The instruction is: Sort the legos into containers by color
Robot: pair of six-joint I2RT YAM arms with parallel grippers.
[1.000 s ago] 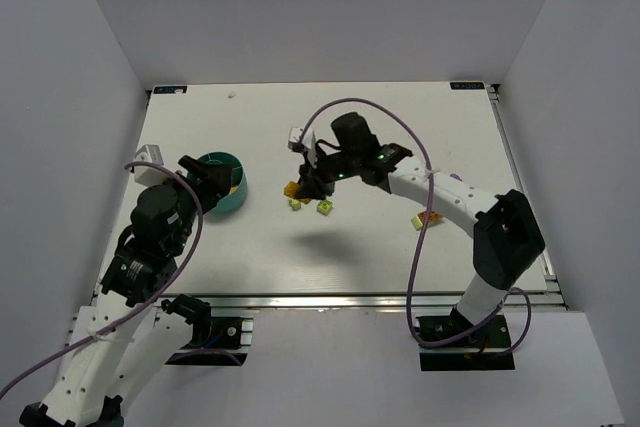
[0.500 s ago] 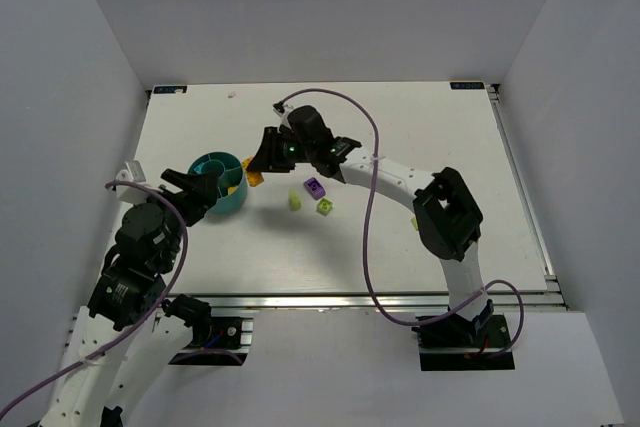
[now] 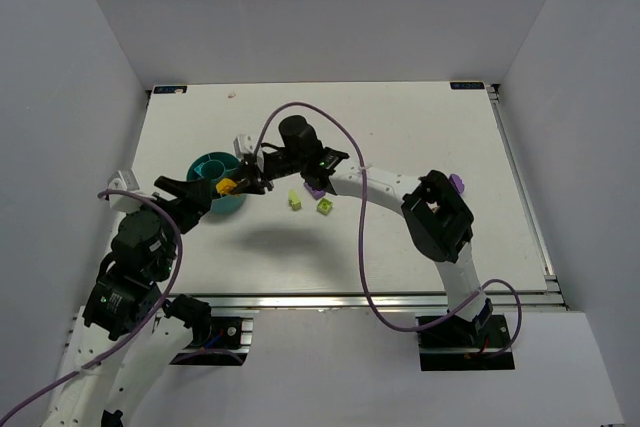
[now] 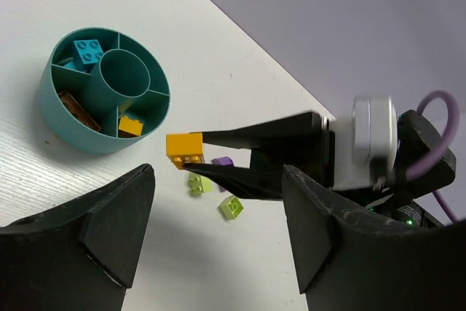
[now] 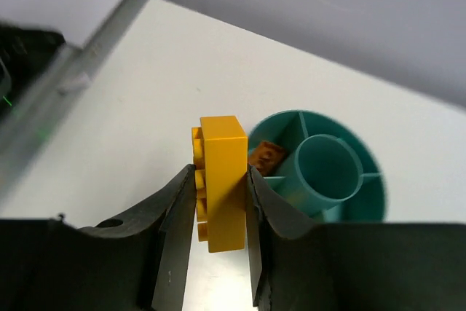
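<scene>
Right gripper [image 5: 220, 172]: you pinch one orange lego [image 4: 183, 147] beside the bowl [image 4: 73, 135].
Left gripper [image 4: 218, 180]: spread, empty.
Inside bowl: two cyan bricks [image 4: 89, 50], one brown brick [image 4: 73, 105], one orange brick [image 4: 131, 125].
Near bowl: two lime legos [image 4: 198, 182] [image 4: 231, 207], one purple lego [image 4: 222, 160].

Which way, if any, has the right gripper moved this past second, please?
Yes: the right gripper went left, from the green bricks to the teal bowl, holding an orange brick.

Left arm [image 3: 135, 247] and right arm [image 3: 385, 185] are both white tubes with chunky black joint housings. A purple cable [image 3: 364, 247] loops off each. Left tool [image 3: 200, 195] and right tool [image 5: 222, 180] are matte black and wedge-fingered, with a tiny green LED [image 4: 409, 221] by the right wrist.
</scene>
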